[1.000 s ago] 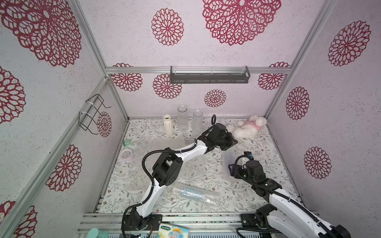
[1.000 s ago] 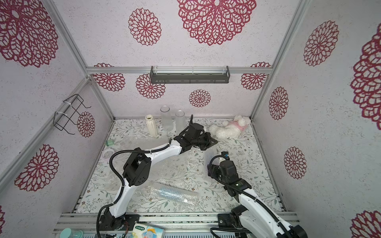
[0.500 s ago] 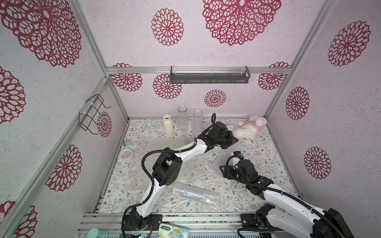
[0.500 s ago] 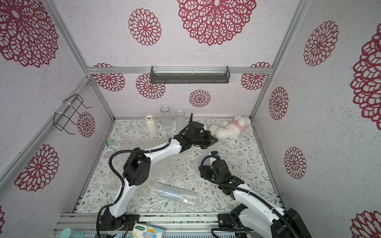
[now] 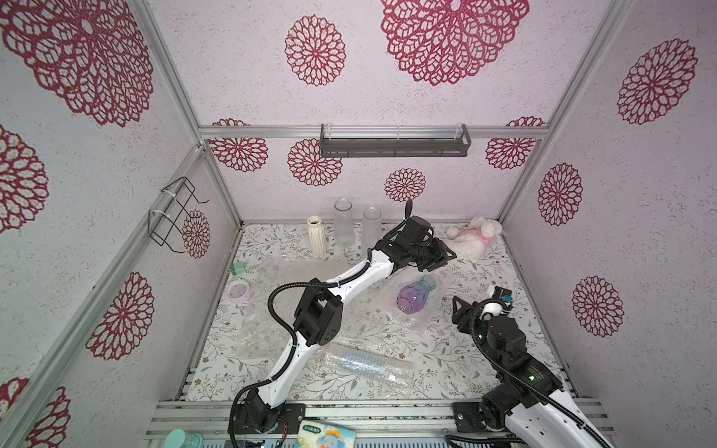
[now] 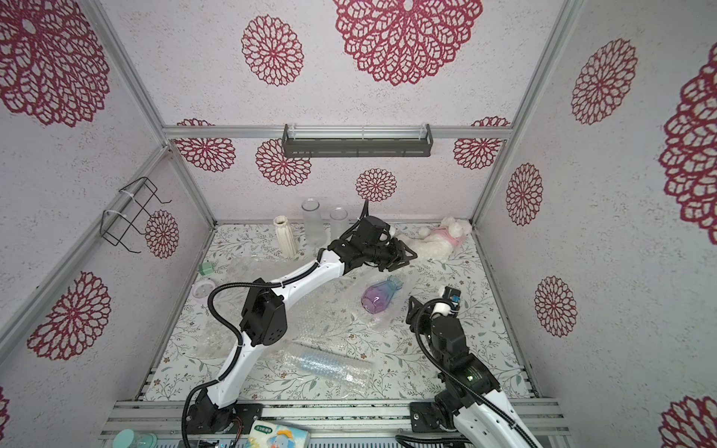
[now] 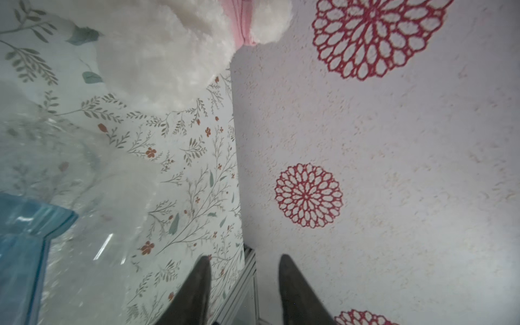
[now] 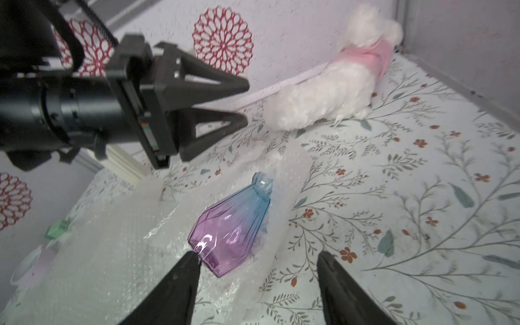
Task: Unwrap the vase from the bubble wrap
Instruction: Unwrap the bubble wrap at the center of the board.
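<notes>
A faceted vase (image 5: 415, 296) (image 6: 378, 296), purple at the base and blue at the neck, lies on its side on a spread sheet of bubble wrap (image 5: 419, 324) (image 8: 112, 239). No wrap covers its upper side. My left gripper (image 5: 446, 256) (image 7: 242, 259) hovers beyond the vase's neck, by the plush toy, open and empty. In the right wrist view the vase (image 8: 233, 225) lies just ahead of my right gripper (image 8: 257, 256) (image 5: 457, 310), which is open and holds nothing. The left wrist view catches the vase's blue neck (image 7: 22, 239) and the wrap (image 7: 84, 168).
A second bubble-wrapped roll (image 5: 364, 364) lies near the front edge. A cream ribbed vase (image 5: 317, 240) and two frosted glass cylinders (image 5: 343, 225) stand at the back wall. The white plush toy (image 5: 473, 240) fills the back right corner. A tape roll (image 5: 238, 291) sits left.
My left gripper has gone from shut to open. The right gripper reached left over the vase, then drew back to the right, and the vase now shows fully on the wrap.
</notes>
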